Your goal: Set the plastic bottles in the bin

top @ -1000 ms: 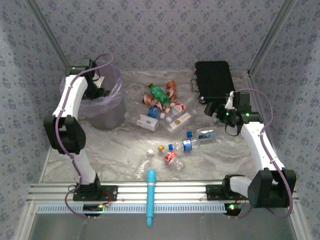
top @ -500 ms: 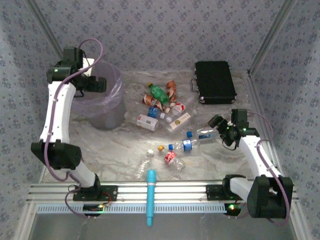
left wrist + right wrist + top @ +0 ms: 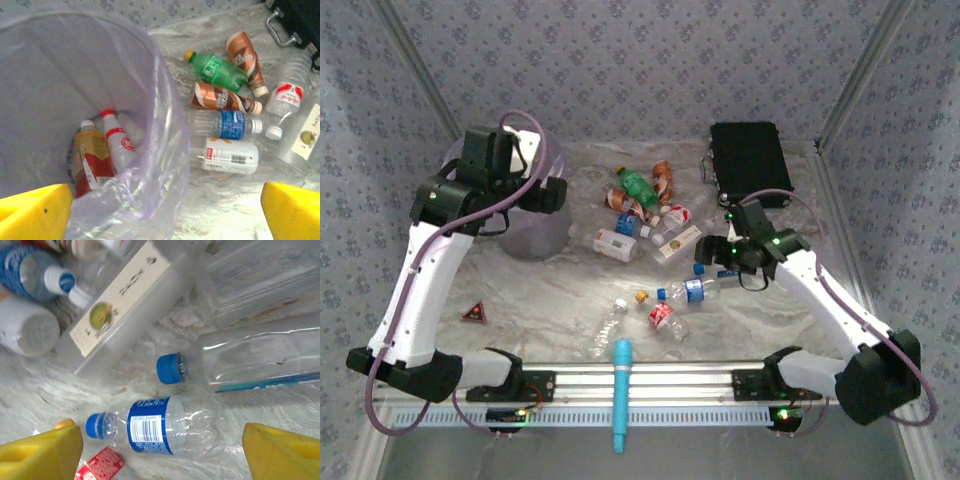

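Observation:
The bin [image 3: 534, 238] stands at the back left, a grey tub lined with a lavender bag [image 3: 161, 100]. Two bottles lie in it, an orange one [image 3: 90, 161] and a white one with a red cap [image 3: 118, 146]. My left gripper [image 3: 551, 193] hangs open over the bin's right rim, holding nothing [image 3: 167, 216]. Several plastic bottles lie mid-table, among them a green one [image 3: 638, 185], a brown one [image 3: 663, 178] and a white one [image 3: 615, 243]. My right gripper [image 3: 712, 256] is open just above a clear blue-labelled bottle [image 3: 165, 427], its yellow fingers [image 3: 40, 452] either side of it.
A flat black case [image 3: 750, 163] lies at the back right. A light-blue cylindrical tool [image 3: 621, 392] rests across the front rail. A small red triangle [image 3: 473, 312] lies on the table at the left. A second clear, blue-capped bottle [image 3: 250, 357] lies beside the labelled one.
My left arm has risen higher over the bin. My right gripper has moved left from beside the case to above the blue-labelled bottle, its jaws narrowing somewhat.

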